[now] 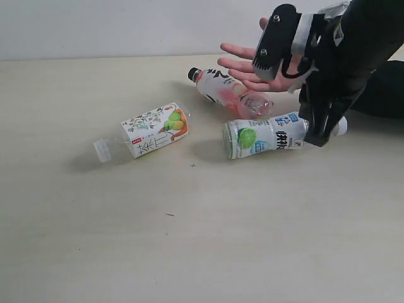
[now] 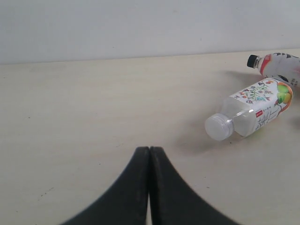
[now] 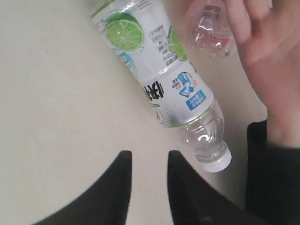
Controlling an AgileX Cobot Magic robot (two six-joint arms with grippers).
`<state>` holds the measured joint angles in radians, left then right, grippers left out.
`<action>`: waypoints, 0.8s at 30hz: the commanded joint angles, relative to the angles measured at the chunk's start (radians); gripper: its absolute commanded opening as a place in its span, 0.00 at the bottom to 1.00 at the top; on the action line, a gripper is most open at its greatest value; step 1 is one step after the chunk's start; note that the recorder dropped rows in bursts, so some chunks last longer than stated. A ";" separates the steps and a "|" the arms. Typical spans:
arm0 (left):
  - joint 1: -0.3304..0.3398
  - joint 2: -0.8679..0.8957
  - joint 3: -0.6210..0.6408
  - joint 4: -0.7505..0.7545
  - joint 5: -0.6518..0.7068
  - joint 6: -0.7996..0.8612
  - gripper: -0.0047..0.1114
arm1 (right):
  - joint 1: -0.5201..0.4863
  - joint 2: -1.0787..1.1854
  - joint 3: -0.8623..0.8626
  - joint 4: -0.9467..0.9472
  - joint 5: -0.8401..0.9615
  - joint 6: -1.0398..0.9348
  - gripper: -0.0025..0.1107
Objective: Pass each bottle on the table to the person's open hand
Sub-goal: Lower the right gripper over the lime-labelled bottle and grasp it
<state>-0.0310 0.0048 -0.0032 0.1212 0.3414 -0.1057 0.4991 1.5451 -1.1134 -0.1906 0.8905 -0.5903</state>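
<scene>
Three bottles lie on their sides on the table [image 1: 95,240]. The floral white bottle [image 1: 154,130] [image 2: 253,110] is left of centre. Just in front of the person's open hand [image 1: 243,68] [image 3: 262,47] lies the pink bottle with a black cap [image 1: 227,91] [image 2: 279,63]. The green-and-white bottle [image 1: 265,136] [image 3: 159,79] lies nearer the front. My right gripper [image 1: 317,136] [image 3: 149,157] is open beside that bottle's neck, with nothing between its fingers. My left gripper [image 2: 149,150] is shut and empty, over bare table short of the floral bottle. The plain white bottle is out of view.
The person's black sleeve [image 1: 385,88] [image 3: 272,173] rests on the table at the far right, close behind my right arm. A pale wall [image 1: 126,25] runs along the table's far edge. A few dark specks [image 1: 192,165] dot the tabletop.
</scene>
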 commanded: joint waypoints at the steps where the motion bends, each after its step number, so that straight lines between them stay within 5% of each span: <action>1: 0.003 -0.005 0.003 0.005 -0.007 -0.004 0.06 | 0.001 0.030 -0.010 -0.012 -0.008 -0.130 0.49; 13: 0.003 -0.005 0.003 0.005 -0.007 -0.004 0.06 | 0.001 0.137 -0.010 -0.036 -0.113 -0.281 0.68; 24: 0.003 -0.005 0.003 0.005 -0.007 -0.004 0.06 | 0.001 0.231 -0.010 -0.056 -0.258 -0.360 0.70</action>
<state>-0.0310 0.0048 -0.0032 0.1212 0.3414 -0.1057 0.4991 1.7545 -1.1181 -0.2395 0.6550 -0.9229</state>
